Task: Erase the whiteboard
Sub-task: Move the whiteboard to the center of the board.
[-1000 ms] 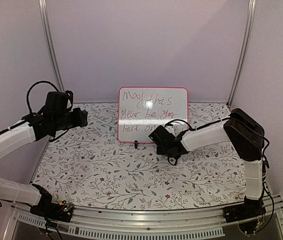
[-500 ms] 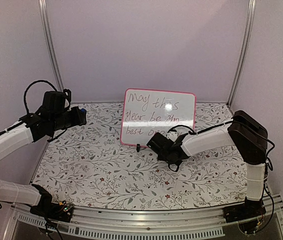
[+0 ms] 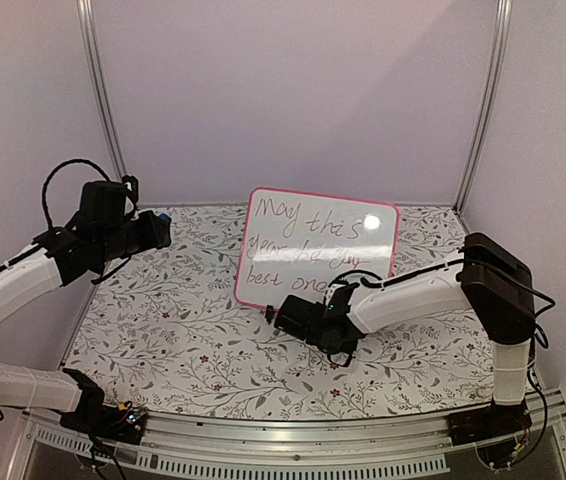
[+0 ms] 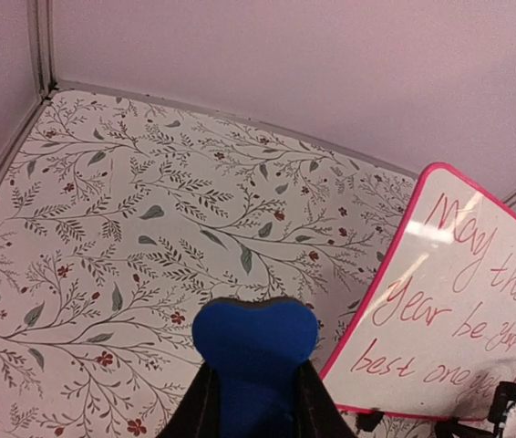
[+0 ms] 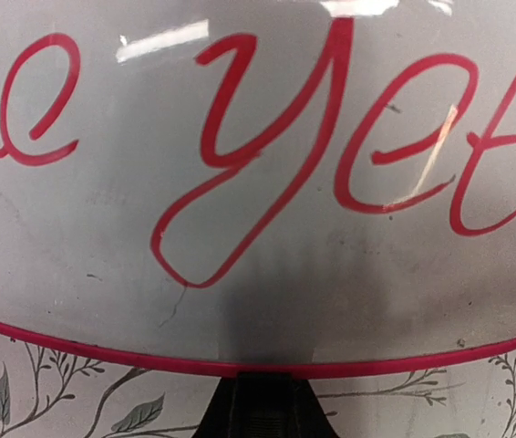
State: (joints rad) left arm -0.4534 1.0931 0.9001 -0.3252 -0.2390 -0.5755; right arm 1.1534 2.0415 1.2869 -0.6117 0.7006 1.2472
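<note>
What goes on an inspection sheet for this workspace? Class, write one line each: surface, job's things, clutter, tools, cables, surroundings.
Surface: floral-patterned table.
Job's things: whiteboard, tilted, covered in red handwriting; blue eraser in the left tool.
Clutter: nothing seen.
Tools: left tool shut on the blue eraser, raised apart from the whiteboard; right tool at its bottom edge, grip unclear.
Cables: black cable looped above the left tool's wrist; another near the right tool.
Surroundings: lilac walls, metal corner posts.
</note>
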